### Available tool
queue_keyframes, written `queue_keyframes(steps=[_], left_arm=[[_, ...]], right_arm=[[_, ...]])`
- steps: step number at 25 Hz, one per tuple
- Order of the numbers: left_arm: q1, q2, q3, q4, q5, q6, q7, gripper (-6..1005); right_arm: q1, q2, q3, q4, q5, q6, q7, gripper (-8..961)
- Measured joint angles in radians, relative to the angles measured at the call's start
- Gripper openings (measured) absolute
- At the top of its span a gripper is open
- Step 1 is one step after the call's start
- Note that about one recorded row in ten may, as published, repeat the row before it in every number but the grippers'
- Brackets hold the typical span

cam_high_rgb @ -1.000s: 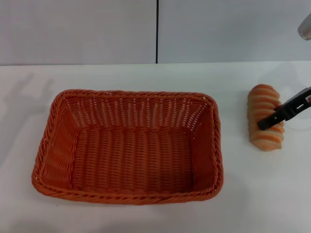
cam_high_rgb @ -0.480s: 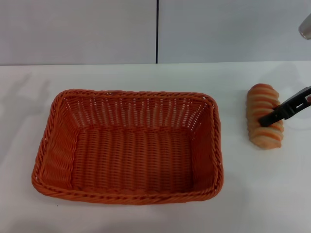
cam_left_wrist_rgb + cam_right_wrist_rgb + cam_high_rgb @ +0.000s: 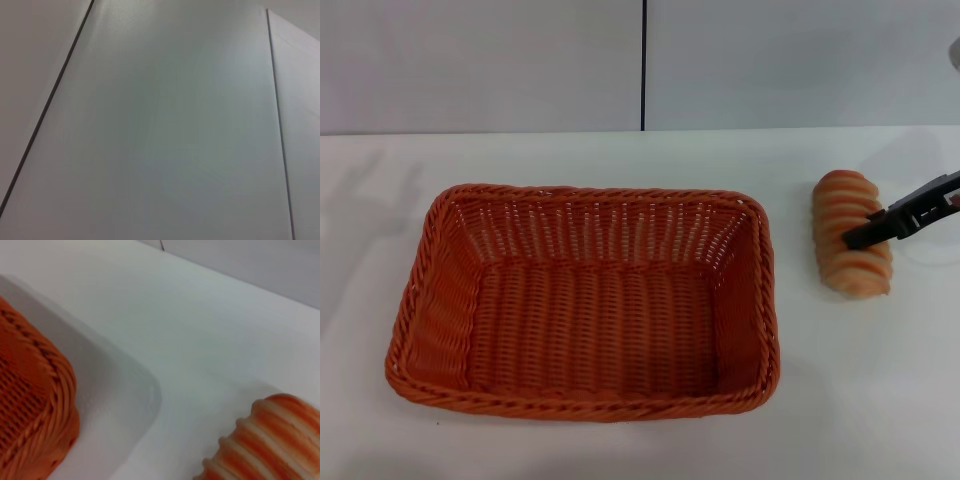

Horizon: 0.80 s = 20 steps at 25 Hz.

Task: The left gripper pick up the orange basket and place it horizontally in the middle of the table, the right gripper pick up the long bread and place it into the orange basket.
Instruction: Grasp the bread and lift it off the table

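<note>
The orange basket (image 3: 582, 300) lies lengthwise across the middle of the white table (image 3: 620, 150), empty; one corner of it shows in the right wrist view (image 3: 30, 410). Right of it is the long bread (image 3: 850, 248), tan with orange stripes, also seen in the right wrist view (image 3: 272, 442). My right gripper (image 3: 856, 238) comes in from the right edge and is closing on the long bread; one black finger (image 3: 890, 224) crosses the top of the loaf and the other is hidden behind it. The left gripper is out of view.
Bare white tabletop (image 3: 880, 380) lies between the basket and the bread and along the front. A grey wall with a dark vertical seam (image 3: 643, 65) stands behind the table. The left wrist view holds only plain grey panels (image 3: 160, 130).
The long bread and my right gripper have moved together a little to the left and farther back, toward the basket. The basket has not moved.
</note>
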Motion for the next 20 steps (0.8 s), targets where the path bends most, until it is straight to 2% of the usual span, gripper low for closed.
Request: queue_keyframes(steps=[6, 20], left_arm=[[-0.007, 0.0, -0.002, -0.003, -0.002, -0.007, 0.0, 564], [-0.016, 0.002, -0.003, -0.003, -0.003, -0.01, -0.002, 564]], right_arm=[[-0.021, -0.005, 0.02, -0.012, 0.037, 0.001, -0.002, 445], [-0.057, -0.007, 0.049, -0.073, 0.074, -0.013, 0.003, 361]])
